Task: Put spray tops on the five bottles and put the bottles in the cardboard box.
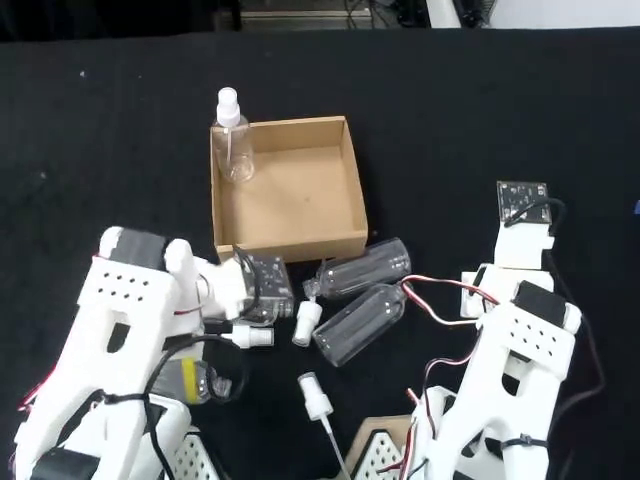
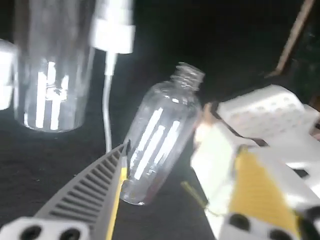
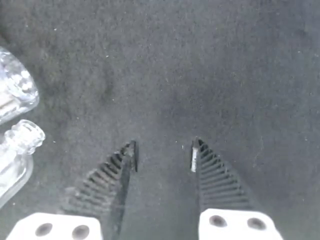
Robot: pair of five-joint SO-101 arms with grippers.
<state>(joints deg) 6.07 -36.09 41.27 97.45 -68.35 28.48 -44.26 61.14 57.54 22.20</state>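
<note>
The cardboard box (image 1: 290, 235) lies open on the black cloth. A bottle with a spray top (image 1: 232, 140) stands at its far left corner. Two uncapped clear bottles (image 1: 365, 268) (image 1: 360, 322) lie in front of the box; one's neck and the other's base show beside my right gripper. Loose spray tops (image 1: 307, 320) (image 1: 250, 337) (image 1: 318, 400) lie nearby. My left gripper (image 2: 160, 150) is open at an uncapped bottle (image 2: 165, 125), low at the front left (image 1: 210, 382). My right gripper (image 3: 162, 152) is open over bare cloth, nothing between its fingers.
In the left wrist view another clear bottle (image 2: 50, 65) and a spray top with its tube (image 2: 114, 35) lie just beyond the bottle between the open fingers. Both white arms (image 1: 120, 340) (image 1: 520, 340) crowd the front of the table. Open black cloth lies behind and to the right of the box.
</note>
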